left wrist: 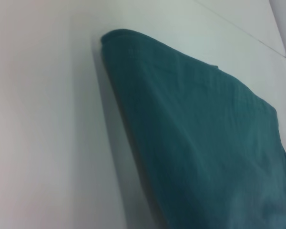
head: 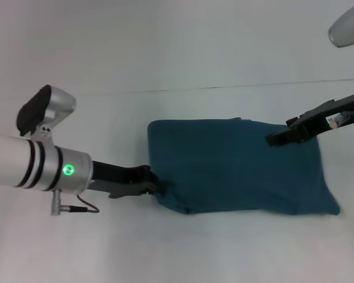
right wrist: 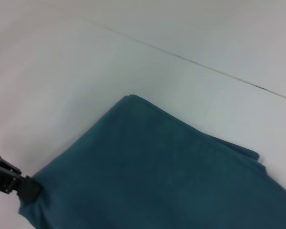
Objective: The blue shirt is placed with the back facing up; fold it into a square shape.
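Lying folded into a rough rectangle, the blue shirt (head: 236, 168) occupies the centre and right of the head view on the white desk (head: 165, 47), plain side up, its near right corner splayed wider than the rest. Bare desk surrounds every edge, widest across the upper half of the frame and along the bottom. The left tool (head: 155, 184) sits at the shirt's lower left corner, clenched on the fabric edge there. The right tool (head: 277, 139) hangs over the shirt's upper right part; it is open and grips nothing.
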Motion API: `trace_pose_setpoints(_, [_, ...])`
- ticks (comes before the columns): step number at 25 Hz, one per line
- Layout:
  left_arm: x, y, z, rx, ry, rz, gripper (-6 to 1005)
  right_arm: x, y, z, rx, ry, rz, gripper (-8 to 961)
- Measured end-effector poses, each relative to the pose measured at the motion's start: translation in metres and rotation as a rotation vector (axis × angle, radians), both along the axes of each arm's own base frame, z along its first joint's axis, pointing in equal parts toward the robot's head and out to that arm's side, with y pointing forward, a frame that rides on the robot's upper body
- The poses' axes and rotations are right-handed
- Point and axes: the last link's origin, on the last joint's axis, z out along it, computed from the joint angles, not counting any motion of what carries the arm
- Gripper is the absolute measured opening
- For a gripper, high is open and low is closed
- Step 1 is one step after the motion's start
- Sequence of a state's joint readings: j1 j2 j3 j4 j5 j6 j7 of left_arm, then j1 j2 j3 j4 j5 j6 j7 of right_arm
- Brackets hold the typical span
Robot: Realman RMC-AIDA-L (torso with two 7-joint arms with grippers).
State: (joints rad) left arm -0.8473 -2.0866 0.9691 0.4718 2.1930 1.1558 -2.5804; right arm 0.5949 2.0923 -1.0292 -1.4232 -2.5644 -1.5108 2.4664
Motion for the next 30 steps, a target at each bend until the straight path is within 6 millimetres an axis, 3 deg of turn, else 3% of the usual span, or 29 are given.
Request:
trace_pose_setpoints(12, [-0.041,-0.006,0.033,0.060,0.016,0.048,92,-0.015,0.006,-0.003,-0.006,0.005,0.025,668])
trace_pose_setpoints(30, [-0.091,-0.037,0.073,0.143,-0.032,0.172,99,-0.033,0.011,-0.013,-0.037,-0.002,0.056,668])
